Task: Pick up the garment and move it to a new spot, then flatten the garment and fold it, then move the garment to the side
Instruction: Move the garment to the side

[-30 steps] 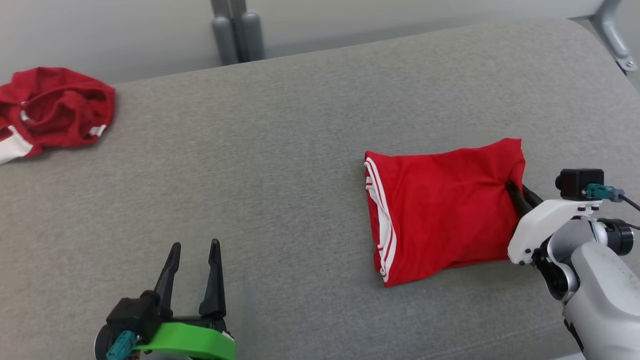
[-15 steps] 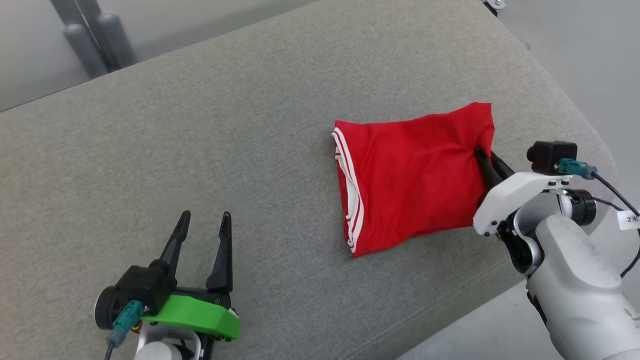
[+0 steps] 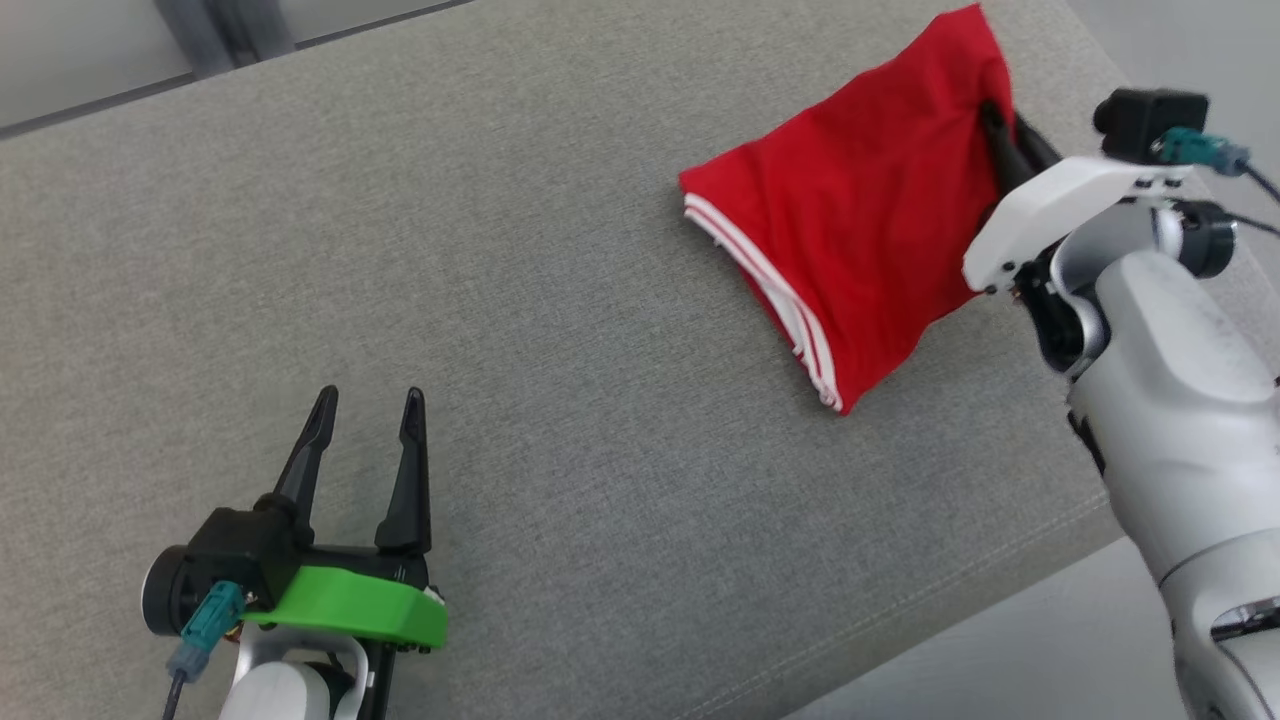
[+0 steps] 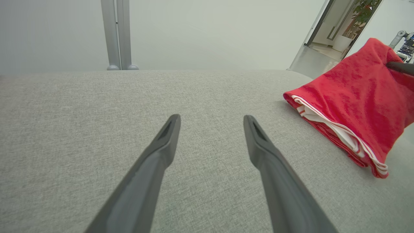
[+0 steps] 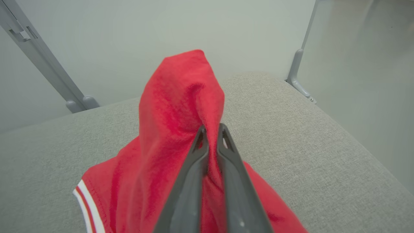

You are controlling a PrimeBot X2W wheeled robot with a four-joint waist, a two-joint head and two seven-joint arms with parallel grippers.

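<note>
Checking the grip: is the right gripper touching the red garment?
Touching. The right wrist view shows the right gripper pinching a fold of the red garment.

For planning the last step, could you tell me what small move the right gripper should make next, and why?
Probably lower the right gripper until the folded red garment lies flat on the grey cushion. The gripper is shut on one raised edge near the cushion's right end, while the striped edge rests on the surface; the open left gripper is well apart.
</note>
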